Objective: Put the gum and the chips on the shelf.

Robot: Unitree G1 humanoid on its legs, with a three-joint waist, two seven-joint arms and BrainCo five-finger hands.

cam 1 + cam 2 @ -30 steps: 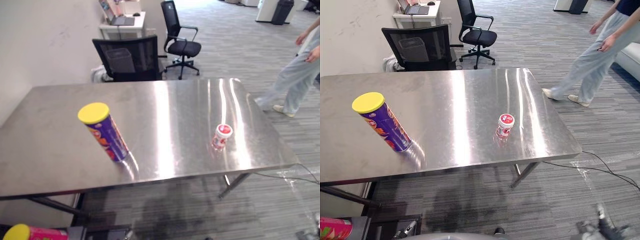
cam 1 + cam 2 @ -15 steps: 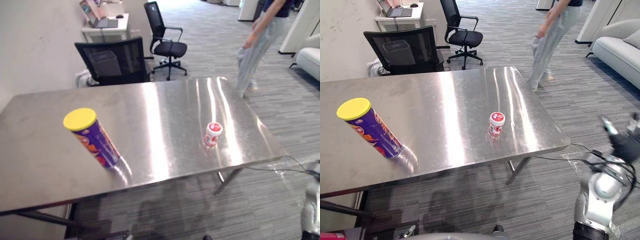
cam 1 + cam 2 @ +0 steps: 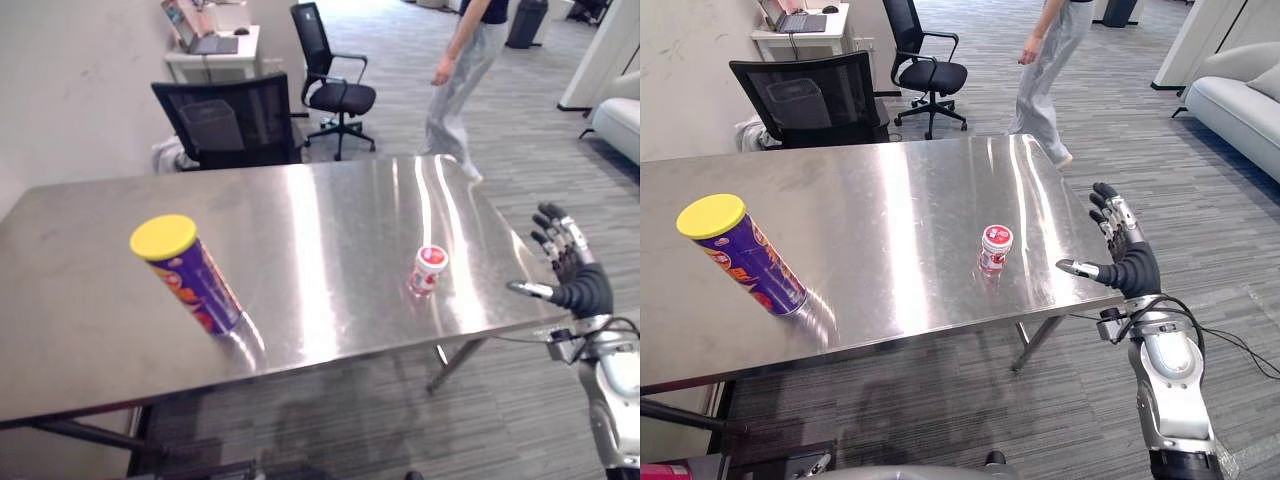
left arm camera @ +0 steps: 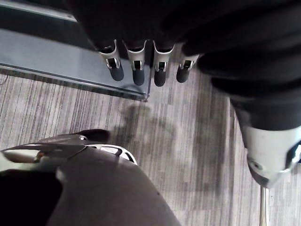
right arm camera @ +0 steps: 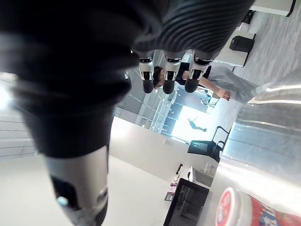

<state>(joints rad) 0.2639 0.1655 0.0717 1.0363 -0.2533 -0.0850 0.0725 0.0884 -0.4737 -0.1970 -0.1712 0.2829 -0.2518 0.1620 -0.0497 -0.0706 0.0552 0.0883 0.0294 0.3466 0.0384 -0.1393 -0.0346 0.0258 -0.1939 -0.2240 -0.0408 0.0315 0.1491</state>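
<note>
Shiny steel desk (image 3: 330, 220) with a tall purple, yellow-lidded chips tube (image 3: 190, 275) upright at its left. The right hand (image 3: 1130, 268) hovers off the desk's right edge, fingers spread, empty. The left hand (image 4: 138, 70) hangs low, fingers straight, empty. A small red-lidded white gum jar (image 3: 427, 271) stands near the right hand, on its left.

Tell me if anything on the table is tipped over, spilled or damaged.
Nothing stands out. The chips can and the gum jar both stand on the table with lids on, apart, nothing spilled. The right hand hovers open off the table's right edge.
</note>
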